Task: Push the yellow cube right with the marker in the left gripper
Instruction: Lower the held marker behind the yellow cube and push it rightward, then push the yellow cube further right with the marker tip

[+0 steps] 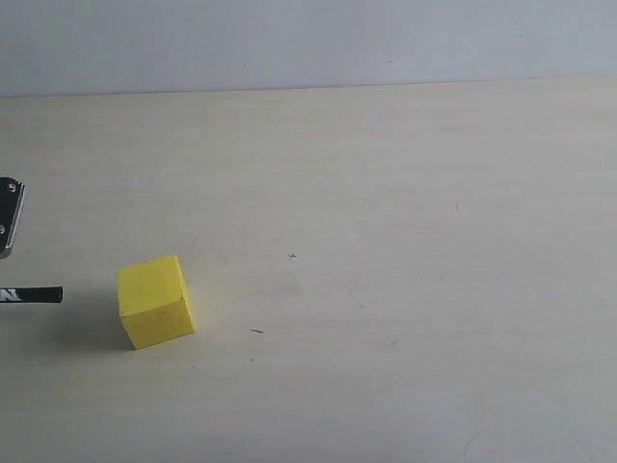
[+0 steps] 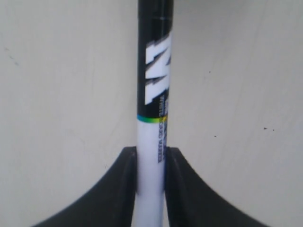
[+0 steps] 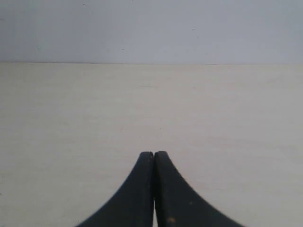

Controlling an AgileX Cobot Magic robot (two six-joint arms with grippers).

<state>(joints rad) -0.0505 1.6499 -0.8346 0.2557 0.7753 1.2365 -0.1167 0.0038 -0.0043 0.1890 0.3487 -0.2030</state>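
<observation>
The yellow cube (image 1: 154,301) rests on the pale table at the lower left of the exterior view. Left of it, the black end of the marker (image 1: 34,295) pokes in from the frame's edge, lying level and pointing at the cube with a gap between them. My left gripper (image 2: 151,153) is shut on the marker (image 2: 154,90), its fingers clamping the white barrel; the black lettered band runs onward past them. Only a black piece of the left arm (image 1: 8,217) shows in the exterior view. My right gripper (image 3: 154,153) is shut with nothing in it, over bare table.
The pale table (image 1: 386,241) runs far to the right of the cube, and its back edge meets a light grey wall (image 1: 308,39). A few small dark specks (image 1: 256,331) mark the surface near the cube.
</observation>
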